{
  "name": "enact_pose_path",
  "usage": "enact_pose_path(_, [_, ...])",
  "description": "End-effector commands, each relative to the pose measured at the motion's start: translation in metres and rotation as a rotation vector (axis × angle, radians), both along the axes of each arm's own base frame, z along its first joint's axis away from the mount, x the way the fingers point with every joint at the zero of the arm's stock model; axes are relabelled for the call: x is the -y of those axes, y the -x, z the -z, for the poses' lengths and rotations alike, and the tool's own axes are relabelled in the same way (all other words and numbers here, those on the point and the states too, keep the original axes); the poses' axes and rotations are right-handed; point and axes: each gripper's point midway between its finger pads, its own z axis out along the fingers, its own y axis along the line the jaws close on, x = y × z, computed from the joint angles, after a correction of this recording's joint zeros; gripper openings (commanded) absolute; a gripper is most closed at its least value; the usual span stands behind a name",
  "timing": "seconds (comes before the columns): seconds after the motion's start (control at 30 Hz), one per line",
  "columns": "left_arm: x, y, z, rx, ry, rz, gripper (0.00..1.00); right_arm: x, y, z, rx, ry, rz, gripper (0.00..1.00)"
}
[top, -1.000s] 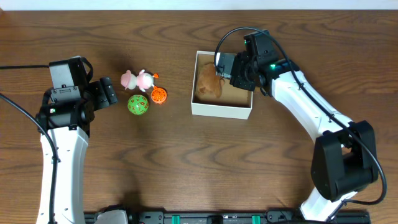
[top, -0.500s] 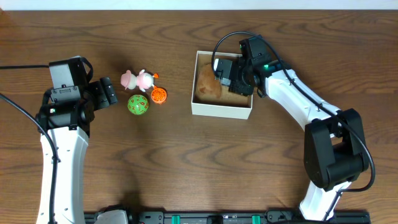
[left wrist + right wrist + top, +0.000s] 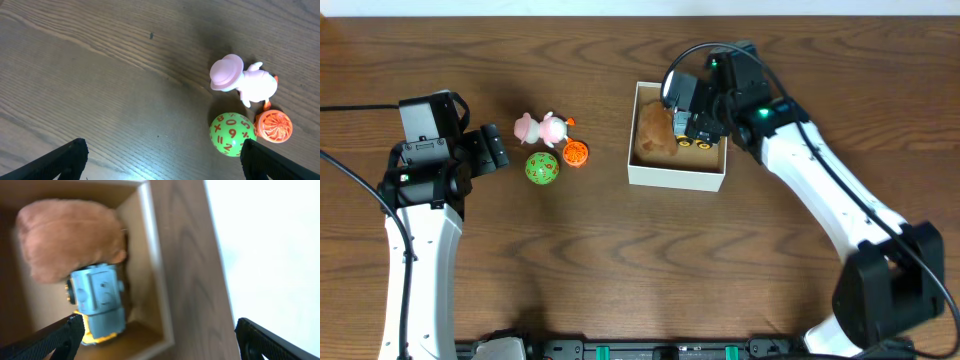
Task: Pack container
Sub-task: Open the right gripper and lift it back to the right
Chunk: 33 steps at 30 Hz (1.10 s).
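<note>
Upper centre, the container (image 3: 675, 179) holds a brown plush (image 3: 654, 136) touching a blue toy vehicle (image 3: 100, 298). The right end effector (image 3: 689, 111) hovers above, released. The left end effector (image 3: 165, 159), also released, is near a green ball (image 3: 232, 134) on the worktop (image 3: 620, 270).

The overhead camera looked straight down over the whole table (image 3: 620, 270), sharing the green ball (image 3: 542, 168) with the close, downward-facing left wrist camera and the container (image 3: 676, 179) with the closer right wrist camera.
</note>
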Motion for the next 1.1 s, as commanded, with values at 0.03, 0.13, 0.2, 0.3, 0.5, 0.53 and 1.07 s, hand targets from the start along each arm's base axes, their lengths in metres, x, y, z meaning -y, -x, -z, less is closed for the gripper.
enact_pose_path(0.03, [-0.002,-0.003,-0.007,0.015,-0.006,0.0,0.98,0.027,-0.01,-0.034,0.012,-0.19,0.275,0.99])
enact_pose_path(0.13, [-0.002,-0.003,-0.007,0.015,-0.006,0.0,0.98,0.063,-0.019,-0.046,-0.03,-0.415,0.549,0.99])
enact_pose_path(0.2, [-0.002,-0.003,-0.007,0.015,-0.006,0.0,0.98,0.096,-0.026,-0.047,-0.066,-0.585,0.753,0.99])
enact_pose_path(0.3, [-0.002,-0.003,-0.007,0.015,-0.006,0.0,0.98,0.138,-0.024,-0.038,-0.204,-0.821,0.987,0.99])
enact_pose_path(0.5, [0.001,-0.017,-0.018,0.133,0.11,-0.121,0.98,0.208,0.02,-0.003,-0.483,-0.997,1.361,0.99])
enact_pose_path(0.53, [0.001,-0.016,-0.017,0.133,0.118,-0.132,0.98,0.218,0.027,0.002,-0.505,-0.994,1.409,0.99])
enact_pose_path(1.07, [0.049,-0.057,0.018,0.056,0.304,0.158,1.0,0.251,0.062,0.019,-0.576,-0.938,1.575,0.99])
